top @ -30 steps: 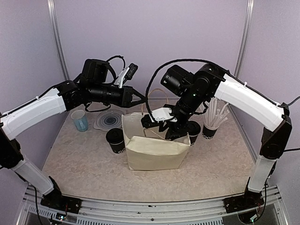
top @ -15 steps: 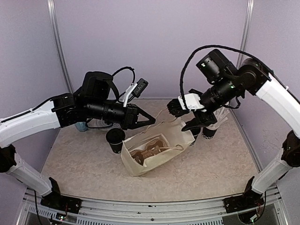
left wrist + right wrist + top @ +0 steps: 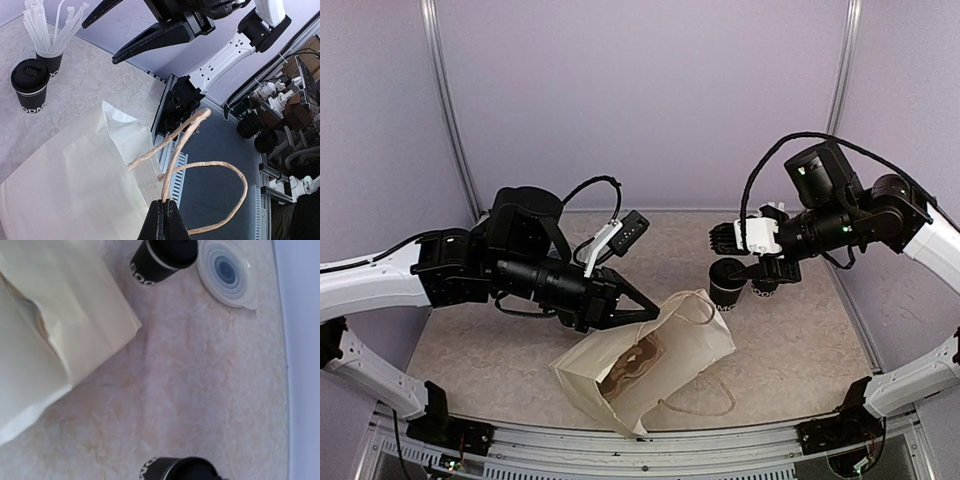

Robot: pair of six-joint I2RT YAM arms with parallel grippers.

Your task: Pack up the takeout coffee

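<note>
One takeout coffee cup (image 3: 727,285), black with a black lid, stands right of centre on the table; it also shows in the left wrist view (image 3: 30,86) and at the bottom of the right wrist view (image 3: 180,470). A second lidded cup (image 3: 164,260) stands past the bag. My left gripper (image 3: 653,314) is shut on one twisted handle (image 3: 186,142) of the cream paper bag (image 3: 650,365), which hangs tilted with its mouth toward the near left. My right gripper (image 3: 732,255) hovers open high over the table; its spread fingers (image 3: 150,40) hold nothing.
A black cup of white straws (image 3: 50,55) stands right behind the first cup. A round translucent ribbed disc (image 3: 227,272) lies by the second cup. Something brown (image 3: 630,365) shows inside the bag. The table's near rail (image 3: 640,440) runs just below the bag.
My left gripper has dragged the bag by its handle toward the near edge and tipped it over. My right gripper has left the bag and swung right, high over the table.
</note>
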